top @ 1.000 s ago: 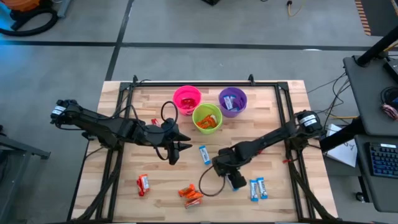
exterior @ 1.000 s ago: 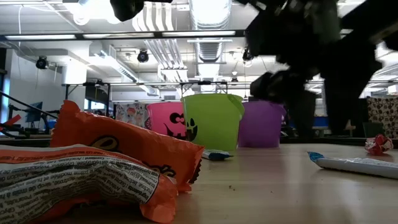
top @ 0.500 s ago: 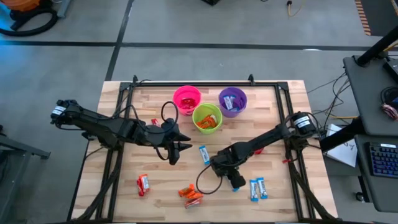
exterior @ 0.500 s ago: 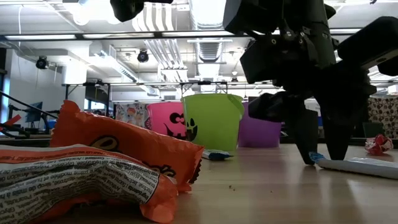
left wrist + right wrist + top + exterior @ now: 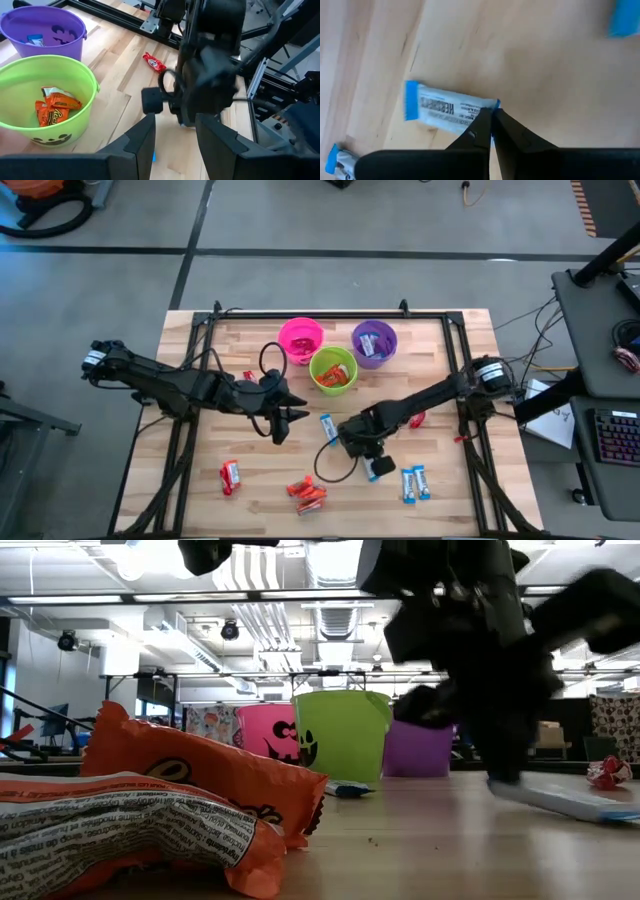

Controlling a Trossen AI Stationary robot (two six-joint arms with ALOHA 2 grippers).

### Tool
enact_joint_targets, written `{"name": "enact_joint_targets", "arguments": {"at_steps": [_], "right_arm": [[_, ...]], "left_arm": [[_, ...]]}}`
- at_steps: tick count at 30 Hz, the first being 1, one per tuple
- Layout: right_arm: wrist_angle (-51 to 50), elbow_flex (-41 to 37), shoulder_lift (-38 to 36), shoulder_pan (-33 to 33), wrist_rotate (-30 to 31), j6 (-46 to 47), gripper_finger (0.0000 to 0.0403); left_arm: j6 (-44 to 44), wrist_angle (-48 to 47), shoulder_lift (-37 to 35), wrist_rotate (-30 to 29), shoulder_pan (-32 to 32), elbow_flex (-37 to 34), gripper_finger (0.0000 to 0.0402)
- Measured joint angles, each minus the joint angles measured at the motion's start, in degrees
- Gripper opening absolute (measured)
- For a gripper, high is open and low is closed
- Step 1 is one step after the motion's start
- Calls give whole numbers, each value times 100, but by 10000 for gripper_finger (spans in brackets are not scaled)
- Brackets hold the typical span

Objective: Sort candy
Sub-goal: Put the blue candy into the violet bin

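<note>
My right gripper [image 5: 371,461] is shut on a blue-and-white candy [image 5: 445,106] in the table's near middle. It also shows in the low view as the candy [image 5: 572,800] below the right gripper [image 5: 505,778]. My left gripper [image 5: 290,420] hovers open and holds nothing, left of another blue-and-white candy [image 5: 327,428]. Pink [image 5: 301,338], green [image 5: 333,370] and purple [image 5: 374,343] cups stand at the far middle. The green cup [image 5: 45,100] holds orange candies and the purple cup [image 5: 40,30] a blue-and-white one. My right gripper pinches one end of the blue-and-white candy's wrapper [image 5: 486,107] between its two fingertips, coming from above and pointing down. The candy stretches away from the fingers, slanting down toward the table top [image 5: 600,808]. Whether its free end rests on the wood, I cannot tell.
Loose candies lie about: a red one [image 5: 231,475] near left, orange ones [image 5: 308,492] at the near edge, two blue-and-white ones [image 5: 415,483] near right, and small red ones [image 5: 415,420] [image 5: 248,376]. A black frame [image 5: 330,313] rims the table.
My right gripper has come down over the blue-and-white candy, stood with its fingers on either side of the candy's end, then shut on it and shifted slightly toward the table's left. The candy has moved with it.
</note>
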Motion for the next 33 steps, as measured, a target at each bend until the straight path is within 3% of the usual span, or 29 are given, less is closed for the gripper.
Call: {"name": "enact_joint_targets", "arguments": {"at_steps": [17, 21, 29, 33], "right_arm": [[-233, 7, -2384, -484, 1758, 483, 8], [-247, 7, -2791, -625, 1868, 694, 8], [-15, -105, -2486, -664, 2049, 633, 8], [1048, -649, -2039, -635, 2088, 946, 8]], "left_arm": [[-66, 128, -2, -2, 173, 0, 125], [-66, 136, -1, -2, 242, 0, 125], [-4, 138, -1, -2, 284, 0, 125], [-25, 142, -2, -2, 286, 0, 125]]}}
